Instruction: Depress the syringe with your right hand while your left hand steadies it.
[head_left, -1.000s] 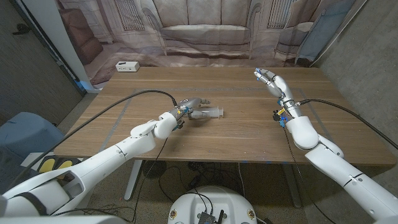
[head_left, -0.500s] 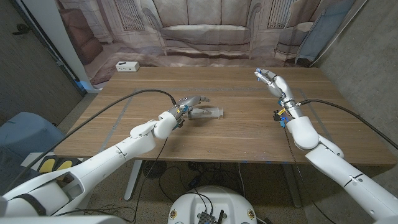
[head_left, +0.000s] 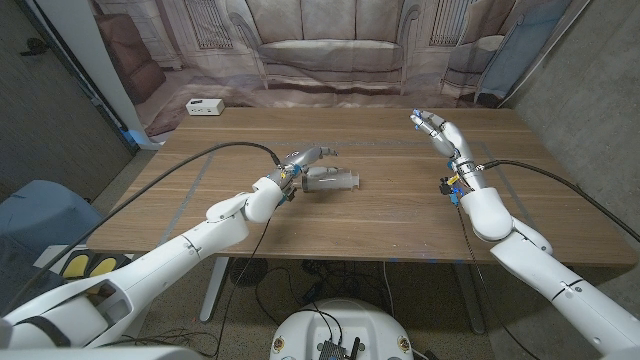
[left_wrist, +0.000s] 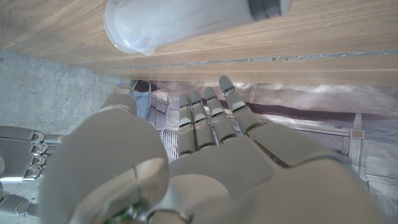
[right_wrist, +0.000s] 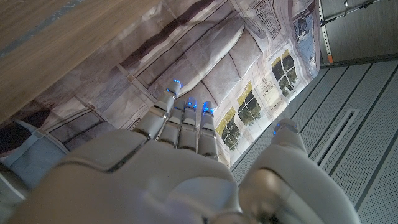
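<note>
A clear syringe (head_left: 335, 180) with a dark plunger seal lies on its side near the middle of the wooden table (head_left: 400, 215). My left hand (head_left: 298, 163) hovers just at its left end, fingers stretched out straight and holding nothing. The left wrist view shows the syringe barrel (left_wrist: 180, 22) and its black seal (left_wrist: 268, 7) beyond my straight left fingers (left_wrist: 211, 121), with a gap between them. My right hand (head_left: 437, 130) is raised over the table's far right part, fingers apart and nothing in it, well away from the syringe.
A small white box (head_left: 204, 106) sits at the table's back left corner. A printed backdrop (head_left: 320, 50) of a sofa hangs behind the table. Black cables (head_left: 225, 152) trail from both wrists over the tabletop.
My left hand has lifted off the syringe's left end. The syringe and my right hand have stayed put.
</note>
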